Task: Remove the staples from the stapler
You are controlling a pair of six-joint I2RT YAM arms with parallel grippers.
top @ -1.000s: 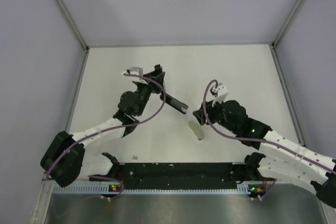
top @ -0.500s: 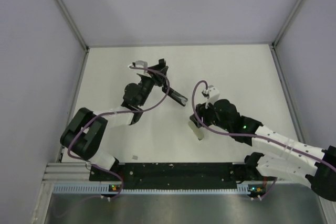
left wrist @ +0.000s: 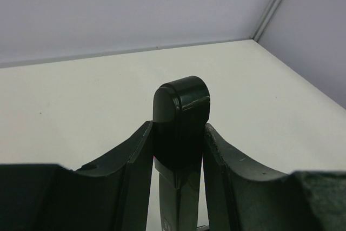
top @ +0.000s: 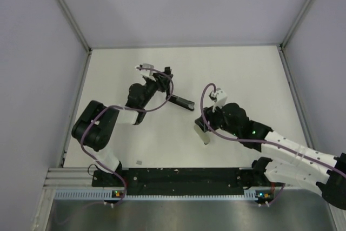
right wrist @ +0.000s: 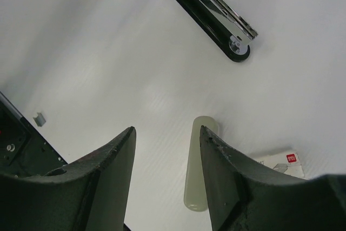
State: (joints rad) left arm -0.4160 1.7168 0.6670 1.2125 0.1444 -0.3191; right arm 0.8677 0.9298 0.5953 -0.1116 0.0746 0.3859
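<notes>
The stapler [top: 182, 102] is slim and black. It is held above the table's middle, and my left gripper [top: 165, 87] is shut on its left end. In the left wrist view its rounded black end [left wrist: 181, 109] stands clamped between the two fingers of that gripper [left wrist: 178, 128]. The right wrist view shows the stapler [right wrist: 208, 12] from the side, with a shiny metal strip along it. My right gripper [top: 201, 127] is open, well above the table, with nothing between its fingers [right wrist: 167, 133].
A grey-green bar [right wrist: 197, 171] lies on the table beside the right gripper's right finger, also in the top view [top: 205, 138]. A small white box with a red mark [right wrist: 281, 162] lies just past it. A tiny grey scrap [top: 140, 162] sits near the front rail.
The left arm has folded in, its elbow swinging up, and the held stapler has shifted slightly back. The right gripper has moved left and down over the grey-green bar.
</notes>
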